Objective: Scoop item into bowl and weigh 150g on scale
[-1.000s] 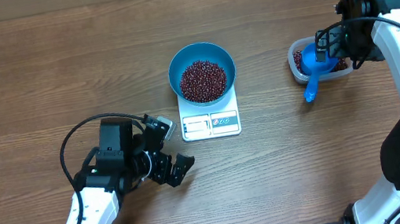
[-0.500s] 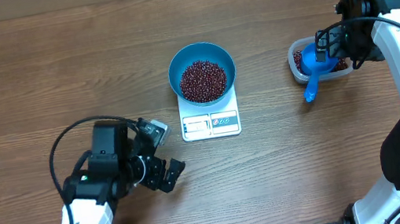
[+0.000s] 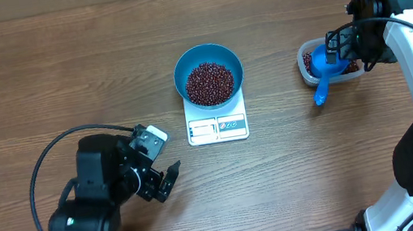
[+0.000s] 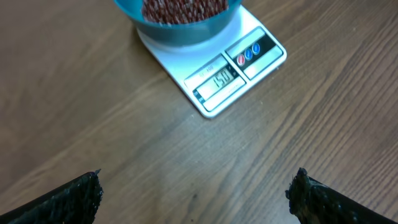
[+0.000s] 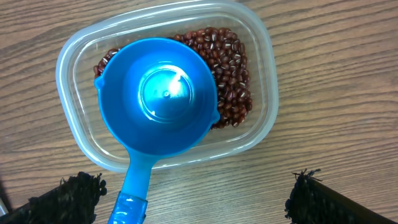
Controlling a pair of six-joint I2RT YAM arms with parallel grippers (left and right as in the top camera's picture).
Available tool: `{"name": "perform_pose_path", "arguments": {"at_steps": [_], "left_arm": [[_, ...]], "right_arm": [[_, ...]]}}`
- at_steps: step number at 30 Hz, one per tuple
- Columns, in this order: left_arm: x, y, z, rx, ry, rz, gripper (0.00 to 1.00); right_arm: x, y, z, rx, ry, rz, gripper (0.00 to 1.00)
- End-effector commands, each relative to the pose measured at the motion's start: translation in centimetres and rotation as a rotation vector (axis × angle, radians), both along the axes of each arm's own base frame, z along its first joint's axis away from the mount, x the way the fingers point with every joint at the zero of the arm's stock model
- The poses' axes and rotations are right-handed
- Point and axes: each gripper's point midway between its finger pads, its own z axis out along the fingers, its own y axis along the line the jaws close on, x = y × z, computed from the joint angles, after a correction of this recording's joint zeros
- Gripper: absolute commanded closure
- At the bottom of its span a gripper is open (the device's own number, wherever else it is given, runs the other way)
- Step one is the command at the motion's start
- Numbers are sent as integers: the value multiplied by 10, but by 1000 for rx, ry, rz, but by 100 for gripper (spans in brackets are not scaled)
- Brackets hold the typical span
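Observation:
The blue bowl (image 3: 208, 72) stands on the white scale (image 3: 217, 128), holding a pile of red-brown beans (image 3: 209, 83). In the left wrist view the scale (image 4: 239, 71) shows its display, with the bowl (image 4: 180, 28) at the top edge. My left gripper (image 3: 165, 180) is open and empty over bare wood, to the front left of the scale, its fingertips (image 4: 71, 199) wide apart. My right gripper (image 5: 196, 196) is open and empty above the clear tub (image 5: 264, 118). A blue scoop (image 5: 158, 93) rests in the tub on more beans (image 5: 230, 62).
The scoop's handle (image 5: 134, 186) sticks out over the tub's front rim toward my right gripper's left finger. The tub (image 3: 307, 65) sits at the right of the wooden table (image 3: 60, 72). A black cable (image 3: 42, 169) loops beside the left arm.
The left arm has drawn up and to the left, away from the scale, with its gripper still open. The right arm has not moved.

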Motion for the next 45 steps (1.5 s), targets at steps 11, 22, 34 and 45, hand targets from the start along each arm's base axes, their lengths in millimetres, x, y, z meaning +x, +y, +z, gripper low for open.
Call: {"name": "perform_pose_path", "arguments": {"at_steps": [11, 22, 34, 45], "left_arm": [[-8, 2, 55, 49, -280, -88, 0], [-19, 17, 90, 66, -472, -37, 0], [-18, 41, 112, 61, -728, 82, 0], [-8, 70, 99, -108, -931, 321, 0]], "right_arm": [[-1, -1, 6, -8, -15, -1, 0], [-1, -1, 6, -9, -15, -1, 0], [-1, -1, 6, -9, -15, -1, 0], [-1, -1, 6, -8, -15, -1, 0]]}}
